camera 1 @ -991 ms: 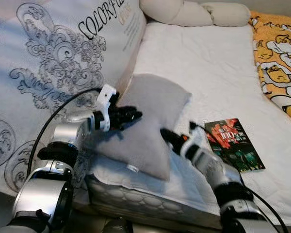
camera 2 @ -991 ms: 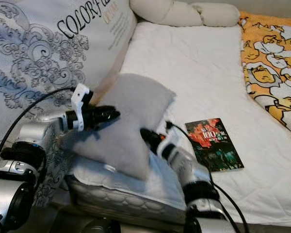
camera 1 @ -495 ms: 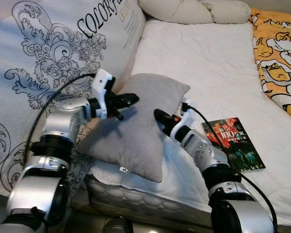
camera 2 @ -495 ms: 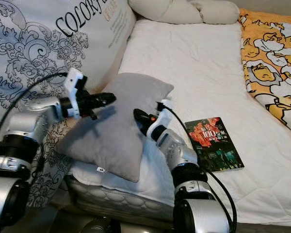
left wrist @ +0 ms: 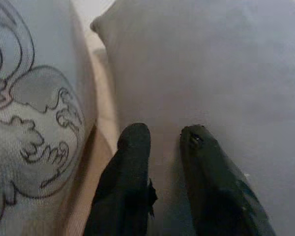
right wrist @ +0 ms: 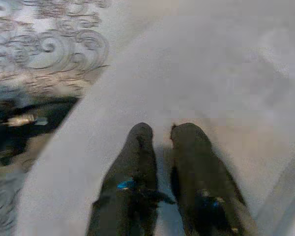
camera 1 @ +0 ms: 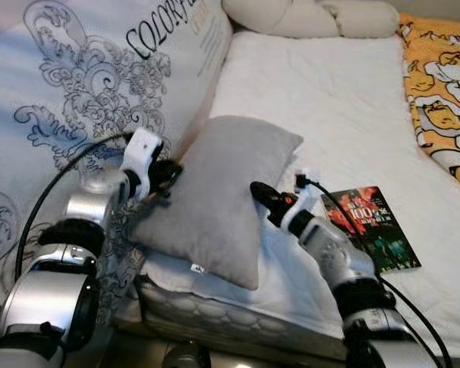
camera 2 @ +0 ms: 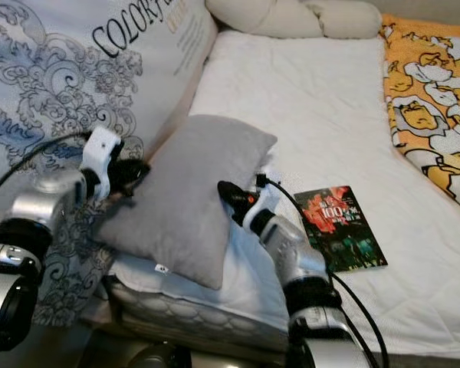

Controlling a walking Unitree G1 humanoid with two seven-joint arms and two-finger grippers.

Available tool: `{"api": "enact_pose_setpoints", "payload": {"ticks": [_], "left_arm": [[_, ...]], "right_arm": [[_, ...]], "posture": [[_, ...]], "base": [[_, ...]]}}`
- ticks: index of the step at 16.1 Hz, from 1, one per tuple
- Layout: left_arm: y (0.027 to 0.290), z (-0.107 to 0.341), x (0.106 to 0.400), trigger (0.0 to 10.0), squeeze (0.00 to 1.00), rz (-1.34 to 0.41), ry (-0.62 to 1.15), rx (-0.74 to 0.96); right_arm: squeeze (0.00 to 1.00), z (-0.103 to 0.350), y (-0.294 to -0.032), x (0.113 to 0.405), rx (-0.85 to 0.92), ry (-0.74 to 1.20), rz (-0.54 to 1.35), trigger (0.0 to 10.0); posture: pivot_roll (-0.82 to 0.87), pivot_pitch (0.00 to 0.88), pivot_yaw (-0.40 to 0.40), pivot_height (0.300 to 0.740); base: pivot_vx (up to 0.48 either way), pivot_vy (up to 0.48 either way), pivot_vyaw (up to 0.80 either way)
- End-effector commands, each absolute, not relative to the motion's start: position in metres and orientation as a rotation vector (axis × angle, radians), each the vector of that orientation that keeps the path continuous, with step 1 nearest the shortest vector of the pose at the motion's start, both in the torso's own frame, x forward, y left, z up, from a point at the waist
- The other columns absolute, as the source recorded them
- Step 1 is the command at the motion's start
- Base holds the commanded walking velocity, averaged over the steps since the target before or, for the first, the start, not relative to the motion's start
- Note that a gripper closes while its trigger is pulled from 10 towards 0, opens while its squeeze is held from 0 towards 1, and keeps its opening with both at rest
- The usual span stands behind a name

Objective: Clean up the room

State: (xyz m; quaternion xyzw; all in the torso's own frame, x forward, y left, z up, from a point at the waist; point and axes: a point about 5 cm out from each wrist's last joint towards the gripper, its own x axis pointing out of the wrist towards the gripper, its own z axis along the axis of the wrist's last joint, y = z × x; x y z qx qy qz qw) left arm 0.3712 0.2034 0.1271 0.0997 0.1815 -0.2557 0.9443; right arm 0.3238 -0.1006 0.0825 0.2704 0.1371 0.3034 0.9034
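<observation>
Pillow (camera 1: 222, 195) hides neither gripper's tips; book (camera 1: 372, 226) partly covered.

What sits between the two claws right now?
The grey pillow: the left claw is at its left edge, the right claw at its right edge, seen in both eye views.

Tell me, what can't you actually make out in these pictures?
- Dark paperback book: head views, cover lettering too small, one corner behind the right gripper's cable.
- Orange patterned blanket: cut by the picture's edge.
</observation>
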Motion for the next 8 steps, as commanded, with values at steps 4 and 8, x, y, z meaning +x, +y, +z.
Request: {"api": "enact_pose_setpoints", "payload": {"ticks": [4,8], "left_arm": [[0.205,0.124,0.371,10.0,1.0,-0.53,0.396,0.058],[0.187,0.121,0.365,10.0,1.0,-0.732,0.42,-0.112]], "right_arm": [[1.0,0.105,-0.084,0.31,0.519,0.198,0.846,10.0],[1.0,0.08,-0.076,0.317,0.378,0.33,0.725,10.0]], "posture": [[0.01,0.036,0.069,0.74],[0.01,0.031,0.064,0.74]], "base": [[0.0,0.0,0.0],[0.0,0.0,0.0]]}}
